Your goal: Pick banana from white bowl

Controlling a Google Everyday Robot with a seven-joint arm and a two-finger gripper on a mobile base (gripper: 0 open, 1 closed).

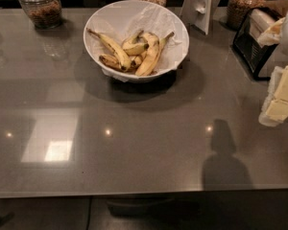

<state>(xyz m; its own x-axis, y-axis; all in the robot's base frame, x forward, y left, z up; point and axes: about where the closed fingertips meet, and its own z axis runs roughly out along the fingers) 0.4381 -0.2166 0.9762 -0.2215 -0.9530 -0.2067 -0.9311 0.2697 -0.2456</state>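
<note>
The gripper [279, 108] hangs at the right edge of the scene, a pale cream and yellow block poised above the grey countertop [134, 143] with nothing seen in its grasp; whether it is released or clenched I cannot tell from here. Well apart from it, off to its left and further back on the counter, sits the white bowl [97, 22], wide and deep, lined with crumpled white paper; the bowl throws a dark shadow on the counter toward the gripper's side. Inside lies a small heap of bananas. The banana [151, 55] rests on the side of the heap nearest the gripper, long, gently curved and mostly clean yellow, its thin brownish stem pointing up toward the back rim; it leans against the others and touches the paper. On the far side of the heap from the gripper lies a long brown-spotted banana [111, 47]; between the two sits a short stubby banana [135, 47] with a dark tip.

Just behind the gripper stands a black wire rack [250, 46]; a glass jar [246, 5] stands beyond that; another glass jar [40, 5] is in the far left corner, the farthest thing from the gripper. A white upright card [199, 5] stands just behind the bowl, on its gripper side.
</note>
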